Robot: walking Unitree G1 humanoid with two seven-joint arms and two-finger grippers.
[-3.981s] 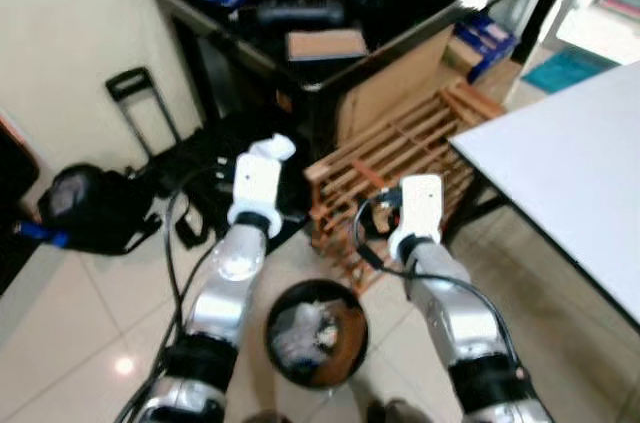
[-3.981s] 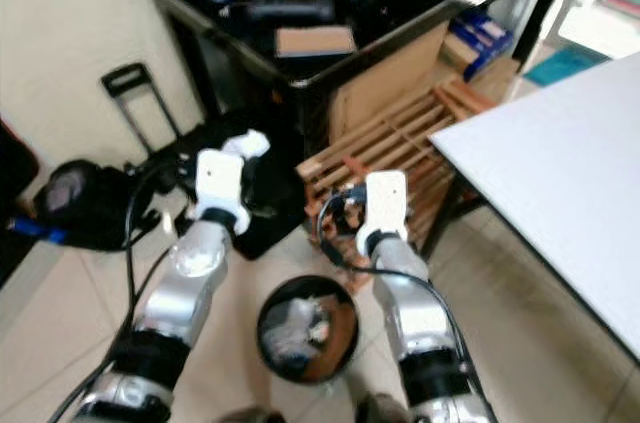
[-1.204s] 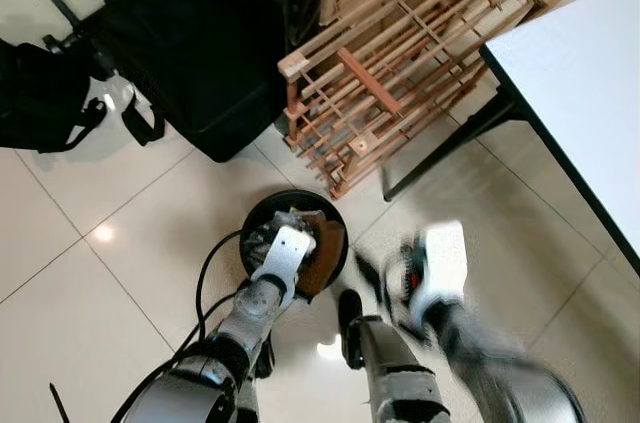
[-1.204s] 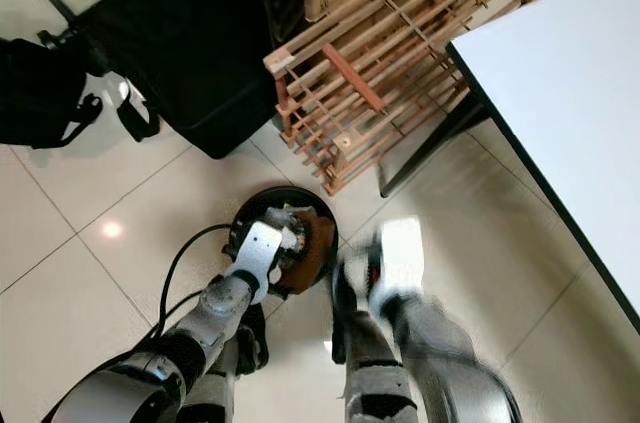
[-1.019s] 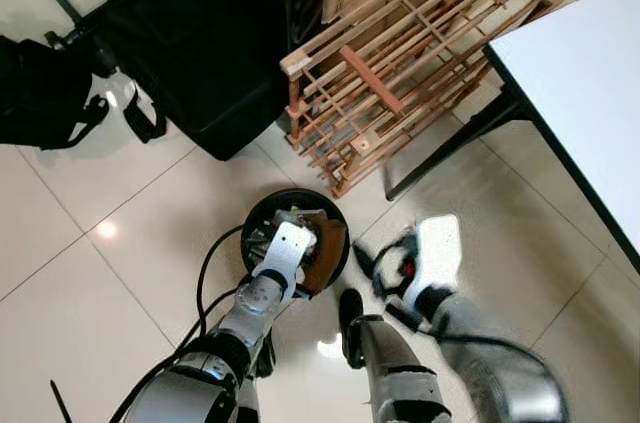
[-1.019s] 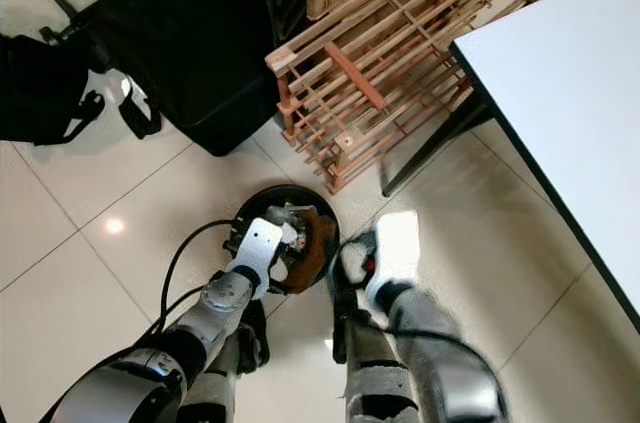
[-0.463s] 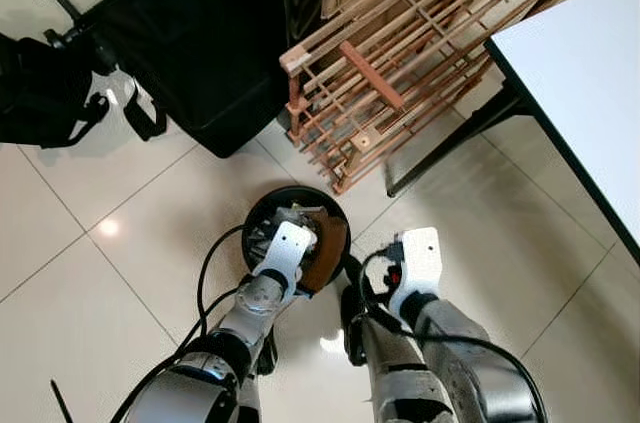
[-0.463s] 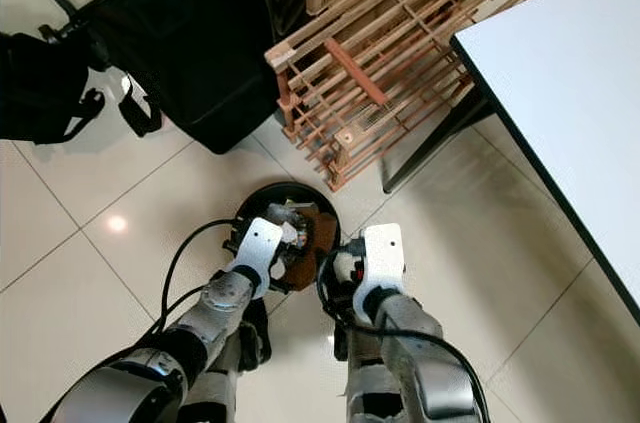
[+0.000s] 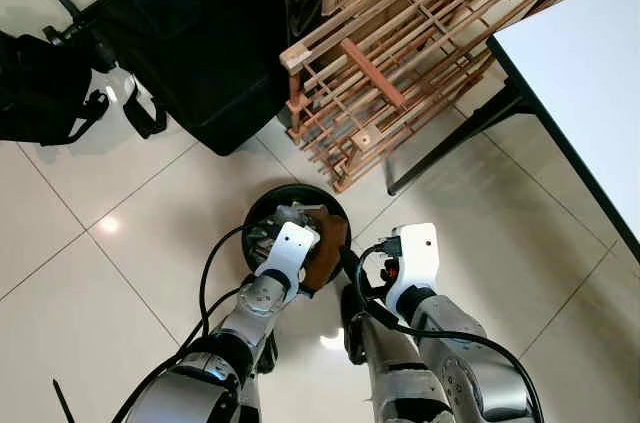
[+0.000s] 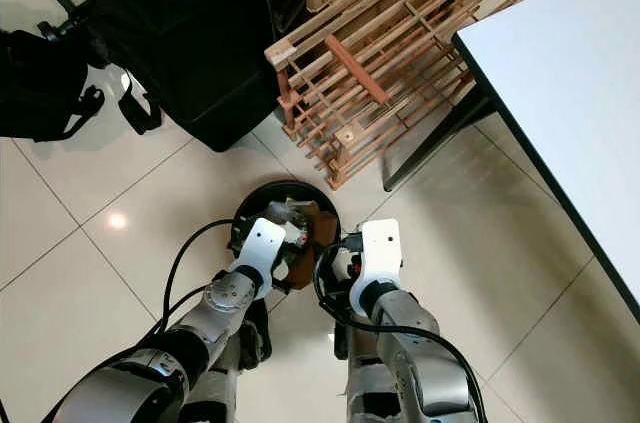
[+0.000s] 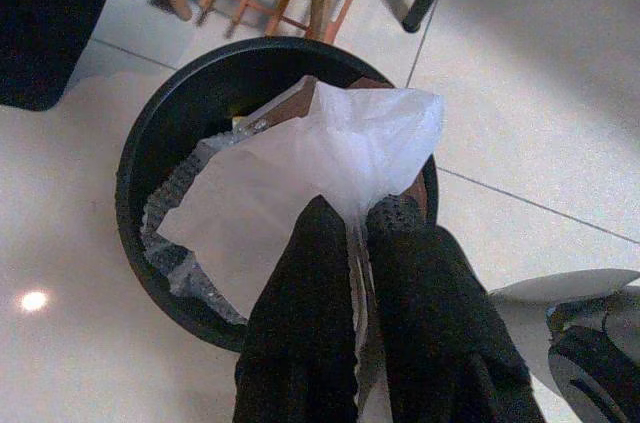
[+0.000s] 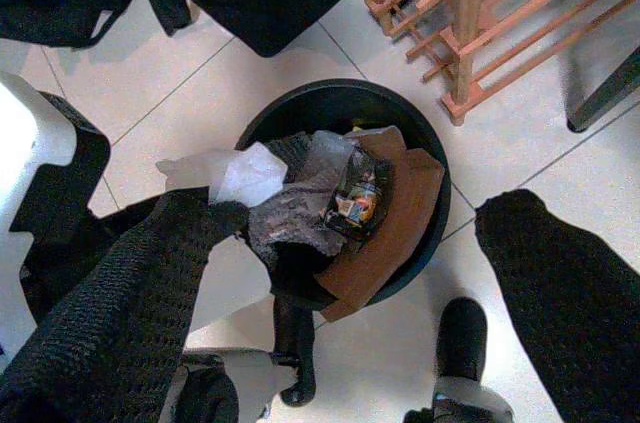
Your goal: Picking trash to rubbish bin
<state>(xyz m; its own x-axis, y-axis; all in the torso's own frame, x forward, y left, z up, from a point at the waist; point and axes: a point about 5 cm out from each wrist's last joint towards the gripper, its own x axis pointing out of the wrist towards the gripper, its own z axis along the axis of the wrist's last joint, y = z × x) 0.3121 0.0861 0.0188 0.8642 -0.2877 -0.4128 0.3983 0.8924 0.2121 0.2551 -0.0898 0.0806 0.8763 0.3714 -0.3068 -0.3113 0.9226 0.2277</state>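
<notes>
Your left claw [image 11: 350,218] pinches crumpled white tissue [image 11: 320,158] over round black bin [image 11: 150,153] | right claw [image 12: 350,233] spread wide, empty | tissue hides some bin contents.

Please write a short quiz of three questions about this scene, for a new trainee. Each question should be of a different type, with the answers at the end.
1. True or false: the left gripper is shut on a white tissue.
2. What is directly below that tissue? A) the white table B) the black rubbish bin C) the wooden rack
3. Fill in: the right gripper has its fingers ____.

Key: 1. true. 2. B, the black rubbish bin. 3. open, with the bin in the gap.
</notes>
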